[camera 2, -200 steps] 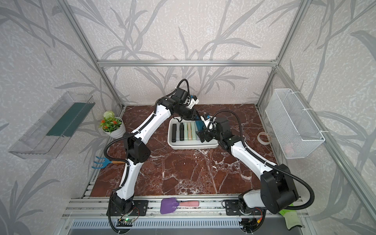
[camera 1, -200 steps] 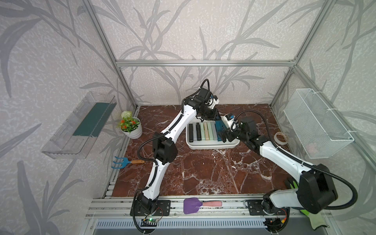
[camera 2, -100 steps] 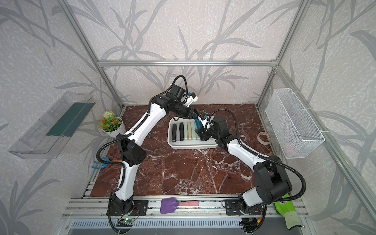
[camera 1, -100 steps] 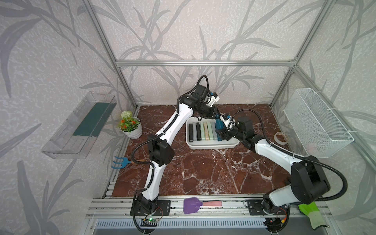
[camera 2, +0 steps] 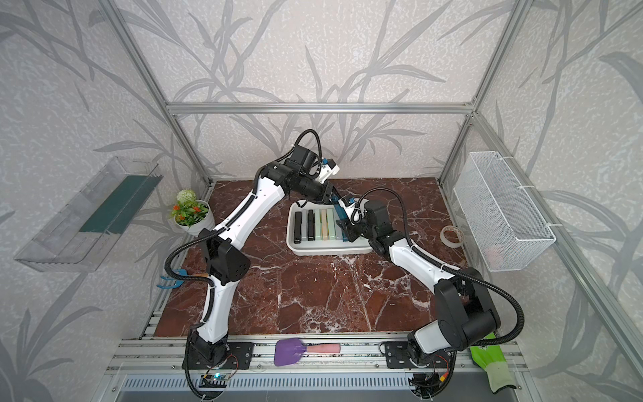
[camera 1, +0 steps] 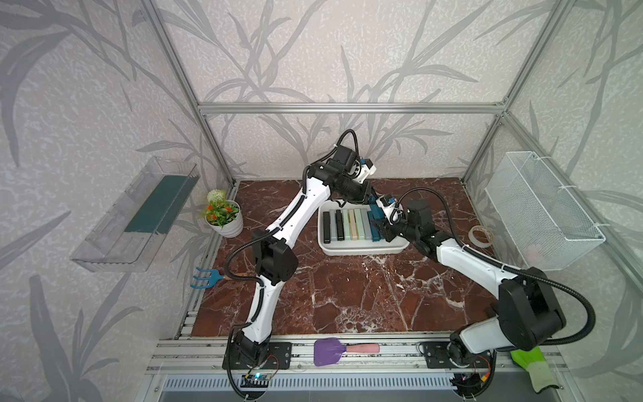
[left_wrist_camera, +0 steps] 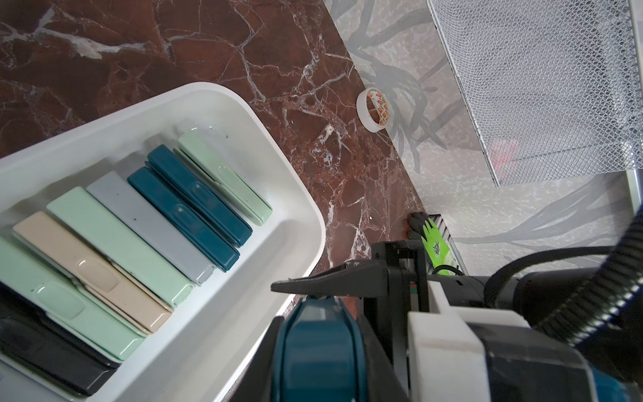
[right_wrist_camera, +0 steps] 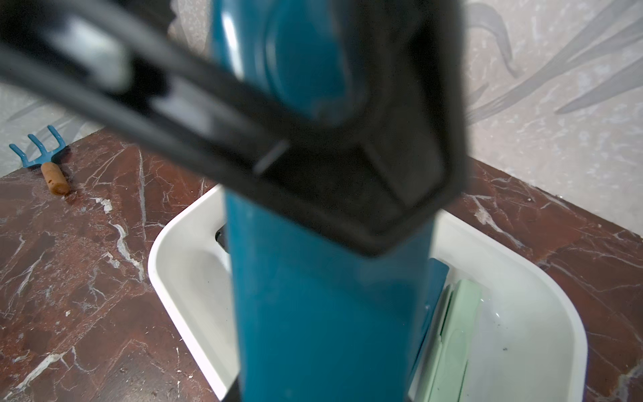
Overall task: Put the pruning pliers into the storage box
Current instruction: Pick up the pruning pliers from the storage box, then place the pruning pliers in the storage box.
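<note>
Teal pliers (right_wrist_camera: 330,313) in low right tool (camera 1: 382,228)

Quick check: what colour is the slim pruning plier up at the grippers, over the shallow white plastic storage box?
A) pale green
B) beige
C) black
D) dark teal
D: the slim bar-like pruning plier that fills the right wrist view above the shallow white plastic storage box is dark teal.

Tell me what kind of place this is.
Probably a staged gardening corner in a robot test cell: aluminium frame, a potted plant, a blue hand rake, and pruning pliers in a white storage box.
</note>
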Available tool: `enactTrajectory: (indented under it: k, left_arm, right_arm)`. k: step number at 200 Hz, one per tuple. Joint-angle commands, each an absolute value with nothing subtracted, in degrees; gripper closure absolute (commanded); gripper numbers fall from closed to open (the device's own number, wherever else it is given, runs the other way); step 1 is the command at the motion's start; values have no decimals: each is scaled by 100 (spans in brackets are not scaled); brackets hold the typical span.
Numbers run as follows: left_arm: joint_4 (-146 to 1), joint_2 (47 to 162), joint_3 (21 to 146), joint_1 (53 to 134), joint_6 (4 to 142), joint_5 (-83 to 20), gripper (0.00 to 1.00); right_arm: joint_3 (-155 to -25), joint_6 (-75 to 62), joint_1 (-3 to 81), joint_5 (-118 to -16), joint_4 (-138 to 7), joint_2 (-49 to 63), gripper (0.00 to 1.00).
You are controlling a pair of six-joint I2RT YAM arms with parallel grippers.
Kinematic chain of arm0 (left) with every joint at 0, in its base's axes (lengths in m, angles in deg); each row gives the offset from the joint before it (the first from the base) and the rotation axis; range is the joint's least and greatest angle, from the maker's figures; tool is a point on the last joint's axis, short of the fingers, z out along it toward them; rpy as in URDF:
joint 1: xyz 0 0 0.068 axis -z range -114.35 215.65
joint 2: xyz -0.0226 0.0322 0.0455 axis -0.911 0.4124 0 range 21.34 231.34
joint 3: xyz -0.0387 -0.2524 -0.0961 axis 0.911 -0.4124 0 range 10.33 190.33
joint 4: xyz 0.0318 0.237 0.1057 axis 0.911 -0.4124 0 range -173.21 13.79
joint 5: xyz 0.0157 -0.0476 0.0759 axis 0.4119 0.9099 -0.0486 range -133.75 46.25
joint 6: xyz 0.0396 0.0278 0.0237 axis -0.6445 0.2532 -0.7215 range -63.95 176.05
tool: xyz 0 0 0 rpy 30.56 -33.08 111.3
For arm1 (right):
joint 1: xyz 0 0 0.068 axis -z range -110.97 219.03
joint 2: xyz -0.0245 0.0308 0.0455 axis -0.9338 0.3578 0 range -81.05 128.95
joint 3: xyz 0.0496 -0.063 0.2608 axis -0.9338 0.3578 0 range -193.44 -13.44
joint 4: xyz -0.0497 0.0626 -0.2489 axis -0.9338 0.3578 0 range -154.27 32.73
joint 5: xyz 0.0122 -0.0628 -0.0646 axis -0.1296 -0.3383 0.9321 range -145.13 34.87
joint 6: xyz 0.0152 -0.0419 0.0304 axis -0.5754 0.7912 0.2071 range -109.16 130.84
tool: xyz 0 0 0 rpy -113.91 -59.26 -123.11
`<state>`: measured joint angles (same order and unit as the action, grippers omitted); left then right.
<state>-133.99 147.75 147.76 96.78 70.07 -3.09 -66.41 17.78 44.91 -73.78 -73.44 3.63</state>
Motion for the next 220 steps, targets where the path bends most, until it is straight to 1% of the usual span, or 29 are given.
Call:
enactTrajectory:
  k: [1, 8, 17, 20, 24, 38, 51, 81, 131, 168, 187, 200, 220]
  left_arm:
    - [-13354, 14571, 14654, 9687, 6990, -369, 47]
    - [-13290, 14562, 14620, 9685, 7007, -401, 40]
    - [-13215, 14538, 14583, 9686, 7025, -433, 25]
    - [-13190, 14521, 14570, 9682, 7033, -460, 17]
    - [-13147, 14499, 14541, 9680, 7042, -501, 11]
    - [-12964, 14411, 14407, 9627, 7125, -633, 6]
    - [-12803, 14293, 14268, 9554, 7210, -824, 4]
    - [-12369, 13731, 13655, 9309, 7306, -1447, 3]
    - [-11528, 12549, 12055, 8814, 7468, -2071, 3]
    - [-11317, 12058, 11350, 8604, 7442, -2321, 4]
    - [-11178, 11839, 11047, 8536, 7404, -2382, 4]
    - [-11094, 11682, 10853, 8478, 7370, -2391, 4]
    - [-11081, 11502, 10618, 8395, 7350, -2430, 4]
  right_arm:
    - [-6681, 1615, 4489, -7241, -7347, 151, 96]
    - [-6738, 1580, 4486, -7153, -7227, 186, 95]
    - [-6765, 1511, 4487, -6989, -7111, 225, 94]
    - [-6778, 1492, 4491, -6943, -7065, 239, 93]
    - [-6777, 1472, 4488, -6890, -7017, 252, 93]
    - [-6732, 1362, 4491, -6746, -6953, 286, 92]
    - [-6797, 1279, 4488, -6543, -6733, 399, 91]
    - [-7312, 1157, 4492, -5891, -5886, 939, 89]
    - [-9068, 926, 4521, -4599, -3962, 2393, 87]
    - [-10281, 697, 4555, -4134, -2623, 3246, 88]
    - [-10210, 558, 4524, -4319, -2689, 3173, 87]
    - [-9855, 894, 4428, -4588, -3070, 2893, 84]
    - [-9338, 1214, 4381, -4402, -3562, 2489, 82]
